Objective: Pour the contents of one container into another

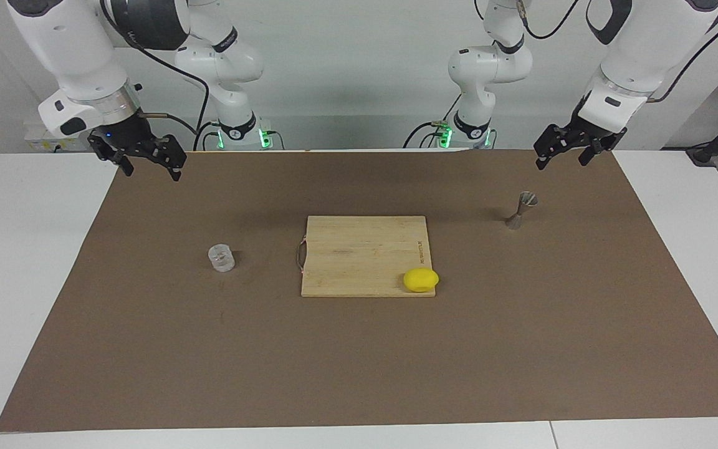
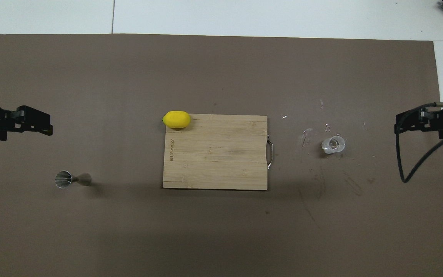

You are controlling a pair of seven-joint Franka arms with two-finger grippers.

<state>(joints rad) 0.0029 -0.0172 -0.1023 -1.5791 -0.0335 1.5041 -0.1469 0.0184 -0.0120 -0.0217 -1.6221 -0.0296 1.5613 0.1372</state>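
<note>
A small clear glass cup [image 1: 221, 257] stands upright on the brown mat toward the right arm's end; it also shows in the overhead view [image 2: 333, 144]. A silver hourglass jigger [image 1: 523, 211] stands upright toward the left arm's end, and shows in the overhead view [image 2: 69, 179] too. My left gripper [image 1: 563, 161] hangs open and empty over the mat's edge at the left arm's end, well above the jigger [image 2: 46, 125]. My right gripper [image 1: 151, 171] [image 2: 398, 125] hangs open and empty over the mat at the right arm's end, apart from the glass.
A bamboo cutting board [image 1: 359, 249] with a metal handle lies at the middle of the brown mat [image 1: 359, 362], between glass and jigger. A yellow lemon [image 1: 421, 279] rests on the board's corner farther from the robots, toward the left arm's end. White table surrounds the mat.
</note>
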